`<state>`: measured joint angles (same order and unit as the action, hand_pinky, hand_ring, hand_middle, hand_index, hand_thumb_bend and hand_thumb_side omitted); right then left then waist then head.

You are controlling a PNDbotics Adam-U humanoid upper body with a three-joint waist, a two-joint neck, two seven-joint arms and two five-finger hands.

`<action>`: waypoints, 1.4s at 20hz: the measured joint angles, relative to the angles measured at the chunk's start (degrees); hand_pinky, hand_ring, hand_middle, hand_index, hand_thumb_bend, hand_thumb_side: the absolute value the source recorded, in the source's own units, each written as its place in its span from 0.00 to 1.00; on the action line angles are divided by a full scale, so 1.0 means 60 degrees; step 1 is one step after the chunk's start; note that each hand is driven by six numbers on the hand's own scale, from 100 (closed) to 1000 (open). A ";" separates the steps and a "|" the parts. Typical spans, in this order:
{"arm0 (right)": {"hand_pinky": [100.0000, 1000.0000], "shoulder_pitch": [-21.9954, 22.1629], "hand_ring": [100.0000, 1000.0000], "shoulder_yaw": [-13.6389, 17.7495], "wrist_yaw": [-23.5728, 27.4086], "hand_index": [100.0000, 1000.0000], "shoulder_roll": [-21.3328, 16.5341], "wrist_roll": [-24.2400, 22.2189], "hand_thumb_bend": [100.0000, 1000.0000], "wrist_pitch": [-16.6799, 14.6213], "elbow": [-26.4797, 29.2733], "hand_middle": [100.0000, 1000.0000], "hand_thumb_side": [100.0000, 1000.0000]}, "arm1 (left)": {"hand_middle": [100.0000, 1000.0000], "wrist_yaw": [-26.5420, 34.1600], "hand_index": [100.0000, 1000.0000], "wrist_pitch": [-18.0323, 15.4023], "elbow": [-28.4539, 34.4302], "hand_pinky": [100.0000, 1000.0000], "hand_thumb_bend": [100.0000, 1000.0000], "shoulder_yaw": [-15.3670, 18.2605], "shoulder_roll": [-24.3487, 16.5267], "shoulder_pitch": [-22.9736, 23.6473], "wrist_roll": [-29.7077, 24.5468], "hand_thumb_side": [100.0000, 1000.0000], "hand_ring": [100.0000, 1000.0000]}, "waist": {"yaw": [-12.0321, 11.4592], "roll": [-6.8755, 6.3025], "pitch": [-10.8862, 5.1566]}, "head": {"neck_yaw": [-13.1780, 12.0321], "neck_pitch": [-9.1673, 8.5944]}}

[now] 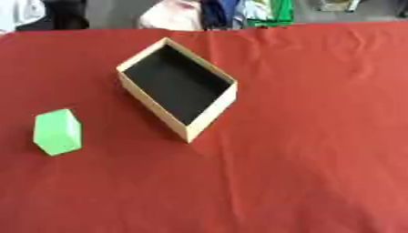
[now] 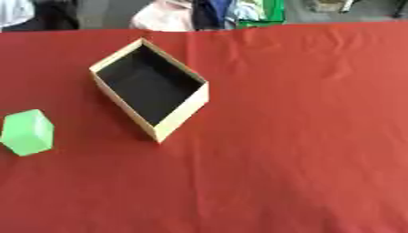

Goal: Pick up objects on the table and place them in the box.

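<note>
A table covered with a red cloth (image 1: 303,136) fills almost the whole of both views. The cloth has soft wrinkles, mostly on the right part and near the far edge.

On the cloth, to the left of the middle and toward the far side, stands an open rectangular box with light tan cardboard walls and a black inside (image 1: 177,85). It is turned so that one corner points toward the robot and the opposite corner points to the far edge of the table. Nothing can be seen inside the box; only its dark bottom shows.

A small light green block with flat faces (image 1: 57,132) lies on the cloth to the left of the box and closer to the robot. It is apart from the box and does not touch it; a strip of red cloth shows between them. The block stands on the table by itself.

Neither hand of the robot shows in the two views, so the state of the fingers cannot be told, and no finger is close to the green block or to the box.
</note>
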<state>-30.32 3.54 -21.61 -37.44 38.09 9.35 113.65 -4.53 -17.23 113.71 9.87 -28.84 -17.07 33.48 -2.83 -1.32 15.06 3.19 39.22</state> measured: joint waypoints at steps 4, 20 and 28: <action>0.77 0.0011 0.73 0.0000 0.0000 0.74 0.0029 -0.0002 0.00 -0.0001 0.0000 0.74 0.02 | 0.60 0.0004 0.77 0.0025 0.0000 0.75 0.00 0.0000 -0.0011 0.0001 -0.0025 0.00 0.62 | 0.0000 0.0002 -0.0033 | -0.0004 0.0009; 0.77 0.0096 0.72 -0.0004 -0.0016 0.74 0.0057 -0.0048 0.00 0.0037 0.0000 0.74 0.02 | 0.71 -0.1711 0.87 0.1899 -0.0161 0.79 0.09 -0.0185 -0.2214 -0.0393 -0.2650 0.00 0.70 | 0.0004 -0.0001 -0.0155 | 0.0106 0.0078; 0.77 0.0100 0.72 -0.0008 -0.0032 0.74 0.0054 -0.0064 0.00 0.0030 0.0000 0.74 0.02 | 0.75 -0.3391 0.91 0.2283 -0.1339 0.80 0.30 -0.0508 -0.3372 -0.0633 -0.5952 0.00 0.76 | 0.0029 -0.0001 -0.0206 | 0.0248 0.0083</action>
<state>-29.72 3.49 -21.80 -37.11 37.71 9.53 113.65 -24.88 -3.53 105.67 6.82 -49.07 -20.87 -2.23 -2.65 -1.33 13.83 4.68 39.72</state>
